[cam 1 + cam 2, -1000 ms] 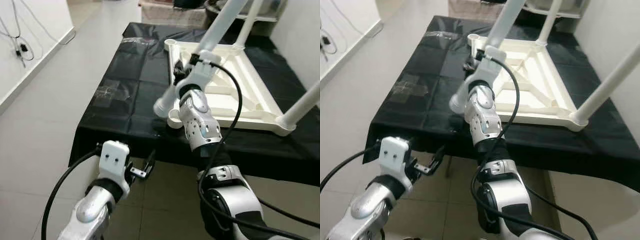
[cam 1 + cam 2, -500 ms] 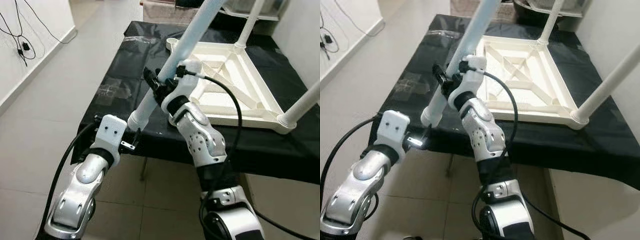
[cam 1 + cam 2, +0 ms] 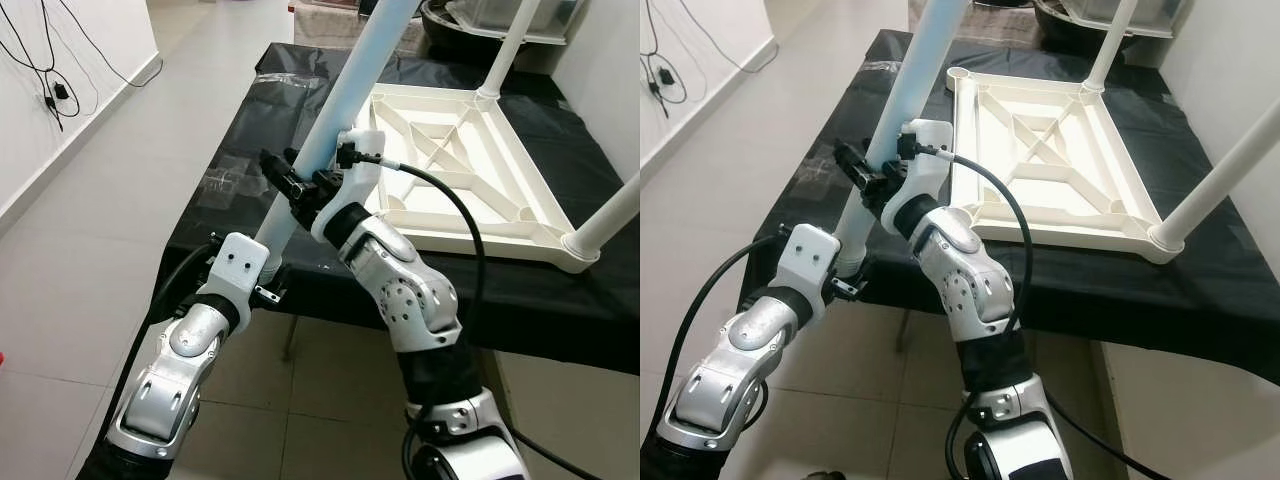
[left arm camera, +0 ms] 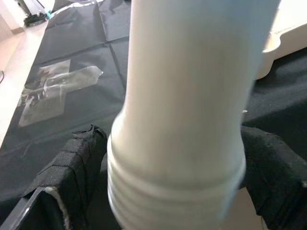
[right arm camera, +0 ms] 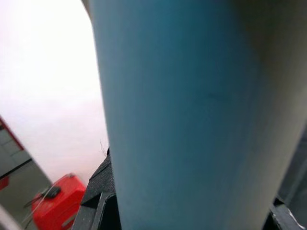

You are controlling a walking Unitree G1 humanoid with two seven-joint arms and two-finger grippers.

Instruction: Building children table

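1. The right gripper [image 3: 283,180] was clamped around the middle of a loose pale table leg [image 3: 340,100], its black fingers [image 3: 852,163] closed on the tube.
2. The left gripper [image 3: 270,283] sat at the leg's lower threaded end [image 4: 175,191], a padded finger [image 4: 79,163] on each side of it; whether they pressed it, I cannot tell.
3. The leg slanted up and away over the front left corner of the black-covered table [image 3: 250,130].
4. The white children's tabletop [image 3: 1040,160] lay upside down towards the table's right edge, ribs showing.
5. Two fitted legs [image 3: 1225,170] stood up from its corners.
6. An empty socket [image 3: 958,74] showed at its far left corner.
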